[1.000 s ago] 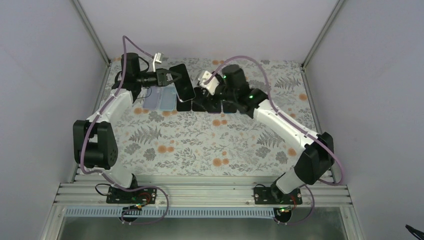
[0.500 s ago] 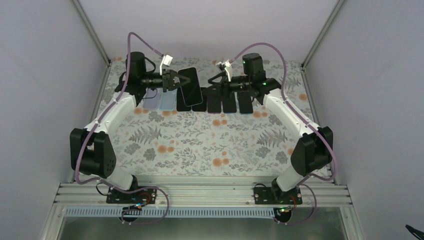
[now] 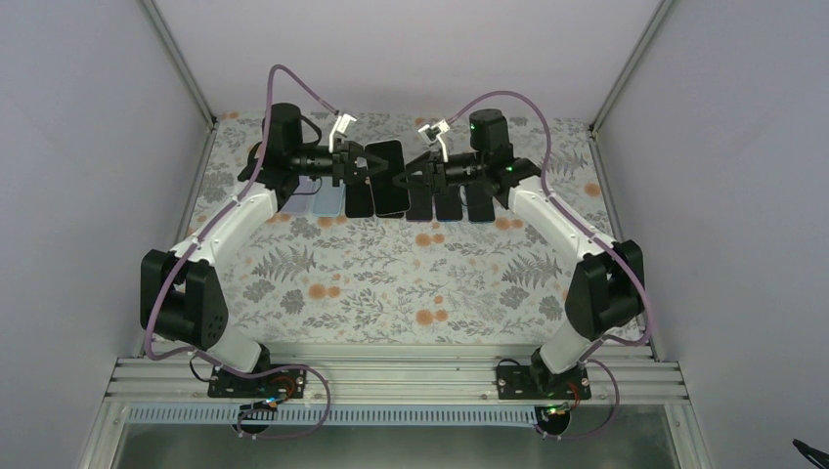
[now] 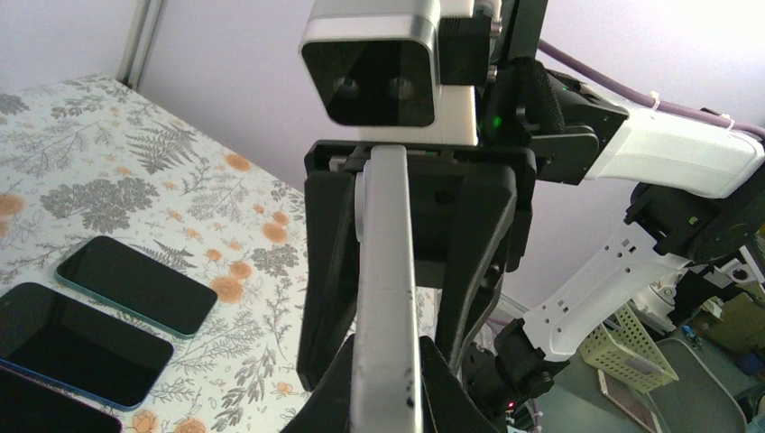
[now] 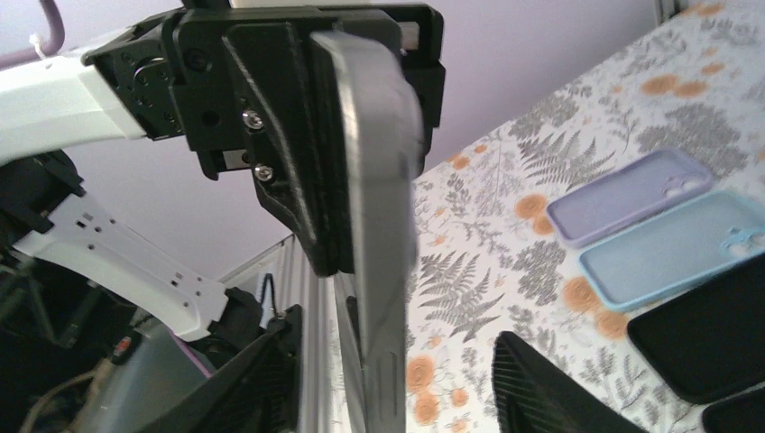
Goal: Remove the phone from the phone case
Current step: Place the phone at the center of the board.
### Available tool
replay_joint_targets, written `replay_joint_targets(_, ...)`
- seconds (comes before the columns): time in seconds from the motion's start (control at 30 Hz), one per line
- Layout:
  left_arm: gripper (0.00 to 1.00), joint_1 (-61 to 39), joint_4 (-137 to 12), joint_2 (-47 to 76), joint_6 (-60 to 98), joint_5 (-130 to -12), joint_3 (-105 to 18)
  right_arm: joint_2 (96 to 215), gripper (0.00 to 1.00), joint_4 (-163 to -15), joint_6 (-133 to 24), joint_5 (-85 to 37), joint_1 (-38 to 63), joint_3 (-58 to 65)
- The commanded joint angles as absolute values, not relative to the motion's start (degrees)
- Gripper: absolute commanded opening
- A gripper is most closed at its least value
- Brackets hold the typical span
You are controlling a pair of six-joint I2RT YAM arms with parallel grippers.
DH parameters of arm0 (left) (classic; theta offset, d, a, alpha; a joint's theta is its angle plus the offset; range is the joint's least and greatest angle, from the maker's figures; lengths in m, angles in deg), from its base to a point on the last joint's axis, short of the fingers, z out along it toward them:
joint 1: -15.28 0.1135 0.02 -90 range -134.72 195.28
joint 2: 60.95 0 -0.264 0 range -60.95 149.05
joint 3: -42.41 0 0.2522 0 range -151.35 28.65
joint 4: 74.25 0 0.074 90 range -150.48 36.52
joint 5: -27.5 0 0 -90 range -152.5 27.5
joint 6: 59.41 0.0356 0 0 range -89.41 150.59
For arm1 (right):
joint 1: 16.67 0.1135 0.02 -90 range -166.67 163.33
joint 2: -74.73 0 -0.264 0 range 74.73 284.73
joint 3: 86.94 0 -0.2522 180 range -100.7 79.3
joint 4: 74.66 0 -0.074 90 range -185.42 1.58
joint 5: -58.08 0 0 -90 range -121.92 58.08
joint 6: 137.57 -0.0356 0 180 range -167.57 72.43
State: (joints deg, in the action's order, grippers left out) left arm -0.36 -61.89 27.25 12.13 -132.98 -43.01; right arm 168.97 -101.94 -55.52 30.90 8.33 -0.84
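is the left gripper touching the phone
Touching. In the left wrist view the left gripper clamps both faces of the edge-on phone, no gap.

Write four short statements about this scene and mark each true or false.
1. The left end effector holds the phone above the table. True.
2. The right end effector is clamped on a phone lying flat. False: its jaws stand open on either side of the held phone.
3. A purple case and a blue case lie empty on the table. True.
4. The table is plain white. False: it has a floral pattern.
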Motion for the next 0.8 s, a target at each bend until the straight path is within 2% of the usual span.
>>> replay_joint_targets(0.0,0.02,-0.8,-66.5,26.9,11.9,-133.5,-45.4,169.6,0.34,-98.1,-59.2,34.6,8.3,0.8)
replay_joint_targets(0.2,0.02,-1.1,-65.9,27.2,12.5,-132.9,-45.6,171.1,0.08,-96.0,-61.8,37.4,8.2,0.9)
replay_joint_targets(0.3,0.05,-1.1,-64.0,27.3,13.6,-132.0,-45.9,171.1,0.04,-96.2,-61.6,37.4,7.9,0.9)
replay_joint_targets(0.37,0.17,-1.1,-62.3,27.4,14.7,-131.1,-46.4,170.8,0.04,-96.5,-61.4,37.3,7.4,1.2)
replay_joint_targets(0.4,0.27,-1.1,-61.2,27.5,15.2,-130.7,-46.8,170.5,0.04,-96.9,-60.8,37.1,7.1,1.3)
replay_joint_targets(0.47,0.53,-1.0,-59.1,27.8,16.2,-130.2,-47.6,170.4,0.04,-98.7,-59.0,35.5,6.3,0.9)
replay_joint_targets(0.53,0.69,-1.1,-57.7,28.0,17.1,-129.6,-48.2,169.0,0.04,-100.4,-57.5,34.0,5.0,0.7)
replay_joint_targets(0.6,0.81,-1.0,-56.6,27.9,18.0,-128.8,-48.6,168.2,0.04,-101.8,-56.2,33.2,3.7,0.8)
replay_joint_targets(0.77,1.00,-1.0,-53.1,28.0,21.2,-127.3,-50.0,168.9,0.04,-109.0,-50.5,32.0,-0.3,-0.3)
